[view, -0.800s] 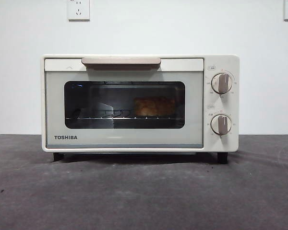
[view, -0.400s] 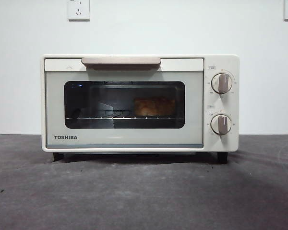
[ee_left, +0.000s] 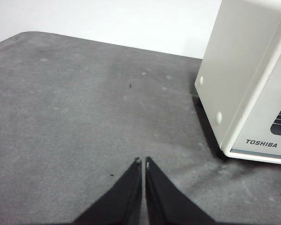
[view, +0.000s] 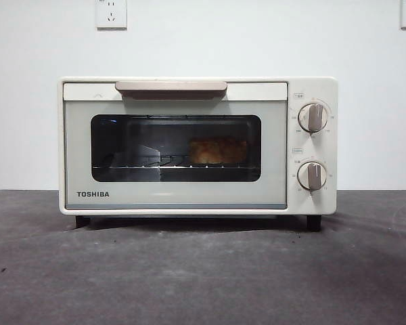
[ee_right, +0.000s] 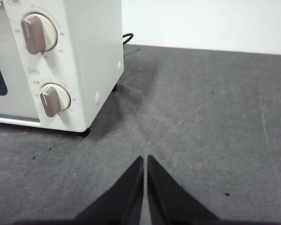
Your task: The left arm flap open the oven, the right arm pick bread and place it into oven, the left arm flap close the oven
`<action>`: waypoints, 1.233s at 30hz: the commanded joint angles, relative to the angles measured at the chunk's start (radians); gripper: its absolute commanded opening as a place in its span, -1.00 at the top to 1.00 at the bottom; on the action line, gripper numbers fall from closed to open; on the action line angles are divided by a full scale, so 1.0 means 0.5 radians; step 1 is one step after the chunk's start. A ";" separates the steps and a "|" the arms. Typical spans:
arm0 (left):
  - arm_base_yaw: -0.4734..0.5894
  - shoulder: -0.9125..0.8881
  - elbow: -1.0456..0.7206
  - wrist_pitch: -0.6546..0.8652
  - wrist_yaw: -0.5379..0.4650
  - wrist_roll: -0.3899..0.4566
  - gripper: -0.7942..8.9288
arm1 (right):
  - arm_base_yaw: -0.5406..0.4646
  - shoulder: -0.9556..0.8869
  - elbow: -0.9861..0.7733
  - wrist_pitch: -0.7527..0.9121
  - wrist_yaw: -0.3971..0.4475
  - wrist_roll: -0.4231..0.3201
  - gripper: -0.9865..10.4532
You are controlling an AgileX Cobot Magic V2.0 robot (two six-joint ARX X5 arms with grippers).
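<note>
The left gripper (ee_left: 143,161) hangs over bare grey table (ee_left: 75,117) off the oven's left side, well apart from it, its two black jaws pressed almost together with only a hairline slit between them and nothing held. In its wrist view the oven's plain cream side wall and the corner of the door with the TOSHIBA lettering stand beyond it.

The oven (view: 183,196) sits in the middle of the table against a white wall (view: 257,40), on short dark feet. Its door is shut flush, the beige bar handle (view: 170,87) lying level along the top edge. Through the dark glass window (view: 122,135) the wire rack (view: 132,166) runs across the chamber, and the bread (view: 218,151) rests on it, right of the window's centre, golden and lumpy behind the glass. To the right of the door are the two round knobs, the upper knob (view: 314,117) and the lower knob (view: 312,176), both with their grips upright.

The right gripper (ee_right: 145,159) hovers over the table off the oven's right side, near the knob panel but not touching it. Its jaws are likewise drawn nearly closed, empty. A black cable (ee_right: 127,37) shows behind the oven's rear corner.

Against the front view of a second ago, nothing has shifted: the door is closed as before, the bread lies at the same spot on the rack, and no arm shows in front of the oven.
</note>
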 commanded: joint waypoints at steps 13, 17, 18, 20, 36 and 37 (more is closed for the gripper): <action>0.003 -0.002 -0.041 -0.010 -0.003 0.022 0.79 | -0.003 -0.004 -0.018 0.029 0.070 -0.049 0.81; 0.003 -0.002 -0.041 -0.010 -0.003 0.022 0.79 | -0.003 -0.004 -0.018 0.029 0.070 -0.048 0.81; 0.003 -0.002 -0.041 -0.010 -0.003 0.022 0.79 | -0.003 -0.004 -0.018 0.030 0.070 -0.048 0.81; 0.003 -0.002 -0.041 -0.010 -0.003 0.022 0.79 | -0.003 -0.004 -0.018 0.029 0.070 -0.049 0.81; 0.003 -0.002 -0.041 -0.010 -0.003 0.022 0.79 | -0.003 -0.004 -0.018 0.029 0.070 -0.048 0.81; 0.003 -0.002 -0.041 -0.010 -0.003 0.022 0.79 | -0.003 -0.004 -0.018 0.029 0.070 -0.049 0.81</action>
